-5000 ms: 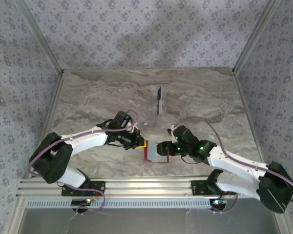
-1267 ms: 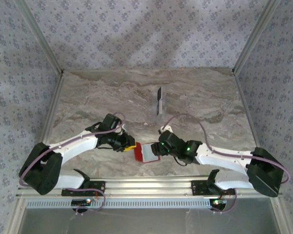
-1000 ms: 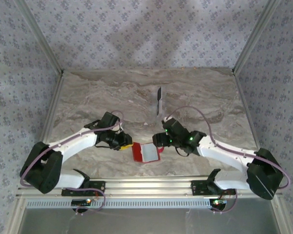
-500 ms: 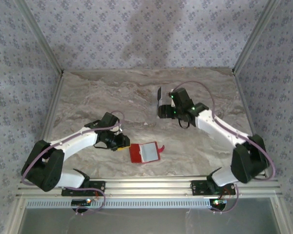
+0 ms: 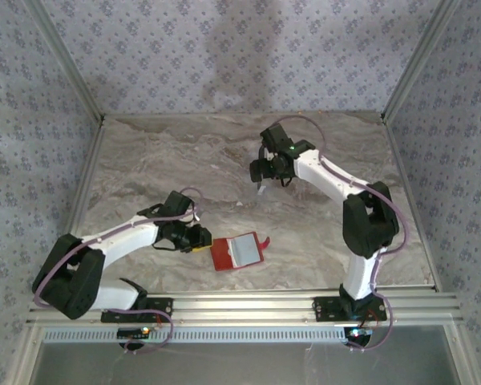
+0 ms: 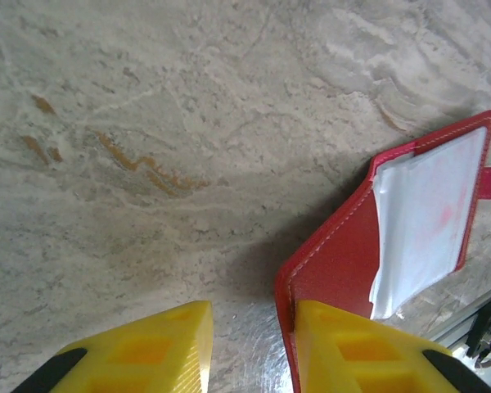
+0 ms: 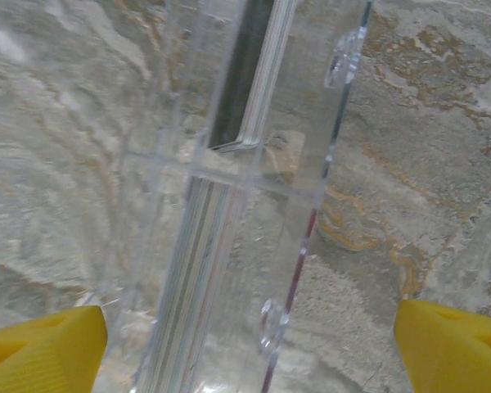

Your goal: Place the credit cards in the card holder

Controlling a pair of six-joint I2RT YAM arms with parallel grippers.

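The card holder (image 5: pixel 236 251) is a red wallet lying open on the table, pale inner pocket (image 6: pixel 421 221) facing up. My left gripper (image 5: pixel 199 238) sits at its left edge. In the left wrist view the left gripper (image 6: pixel 254 327) is open, the wallet's stitched edge (image 6: pixel 288 295) touching the inner face of the right fingertip (image 6: pixel 352 344), bare table in the gap. The credit cards (image 7: pixel 200 270) stand on edge as a thin stack inside a clear plastic stand (image 7: pixel 311 139). My right gripper (image 7: pixel 250 344) hovers over that stack, open wide. In the top view the right gripper (image 5: pixel 262 170) is at the stand (image 5: pixel 260 186).
The marble table (image 5: pixel 160 160) is walled by patterned panels at the back and sides. An aluminium rail (image 5: pixel 240 305) runs along the near edge, just below the wallet. The right arm (image 5: pixel 337 180) reaches far across the right half.
My right arm has swung from beside the wallet up to the card stand at the back, and its jaws have opened wider. The wallet lies open near the left gripper, which has moved left and down.
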